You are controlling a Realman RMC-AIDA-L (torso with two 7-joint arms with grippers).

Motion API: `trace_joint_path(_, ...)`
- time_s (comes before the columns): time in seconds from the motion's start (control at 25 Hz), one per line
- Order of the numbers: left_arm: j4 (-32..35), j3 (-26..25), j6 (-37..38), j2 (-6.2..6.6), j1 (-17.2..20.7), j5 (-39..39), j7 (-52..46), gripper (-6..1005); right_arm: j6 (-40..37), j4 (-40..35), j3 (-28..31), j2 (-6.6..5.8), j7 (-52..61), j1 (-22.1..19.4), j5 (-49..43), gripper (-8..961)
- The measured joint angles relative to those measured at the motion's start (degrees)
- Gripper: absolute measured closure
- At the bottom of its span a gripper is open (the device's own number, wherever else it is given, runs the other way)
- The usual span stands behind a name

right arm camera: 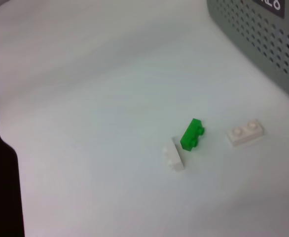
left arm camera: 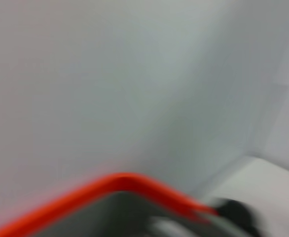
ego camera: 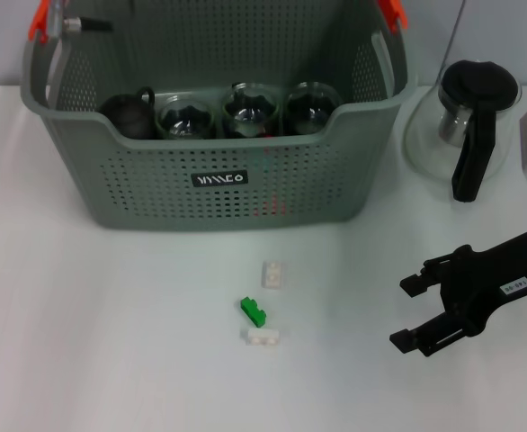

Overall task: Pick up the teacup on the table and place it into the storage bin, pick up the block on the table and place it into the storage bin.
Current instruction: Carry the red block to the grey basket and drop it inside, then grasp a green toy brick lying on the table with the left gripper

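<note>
- The table (ego camera: pixel 111 342) is plain white, and everything below is placed relative to the storage bin (ego camera: pixel 218 184) at its far middle.
- That storage bin is a big grey-green perforated plastic basket with orange handle pieces (ego camera: pixel 391 13) at the top corners. On its front wall there's a small black label (ego camera: pixel 220 179) with white lettering – I can't read the word for sure.
- Inside the bin, along the front wall, sits a row of glass teacups (ego camera: pixel 247 110) with dark contents, plus a dark round item (ego camera: pixel 129 115) at the robot's left end.
- Right of the bin, just beside its right wall, stands a glass pot (ego camera: pixel 466 126) with a black lid and black handle.
- The right gripper (ego camera: pixel 409 311) hovers in front of the bin and off to the right, low over the table. Its black fingers are spread wide, holding nothing and touching nothing.
- Left gripper: only a bit of metal hardware (ego camera: pixel 66 24) shows up by the bin's back left corner – can't say whether the fingers are open or closed. Its wrist camera shows just a blurry orange rim (left arm camera: pixel 120 185).
- The blocks lie on the table in front of the bin: a white block (ego camera: pixel 273 274) nearest it, then a small green block (ego camera: pixel 254 311), with another white one (ego camera: pixel 260 337) nearly touching the green, farthest from the bin.
- In the right wrist view, the green block (right arm camera: pixel 192 134) lies on its side just clear of its white neighbour (right arm camera: pixel 173 155), while the other white block (right arm camera: pixel 245 132) lies flat, studs up.
</note>
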Motion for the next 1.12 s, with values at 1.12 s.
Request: trace_joint_path(1.12, -5.87, 29.96, 17.32, -3.99, 6.64, 11.45, -22.84, 87, 1.49, 1.49, 2.03, 0.27, -1.08, 0.75, -3.31, 8)
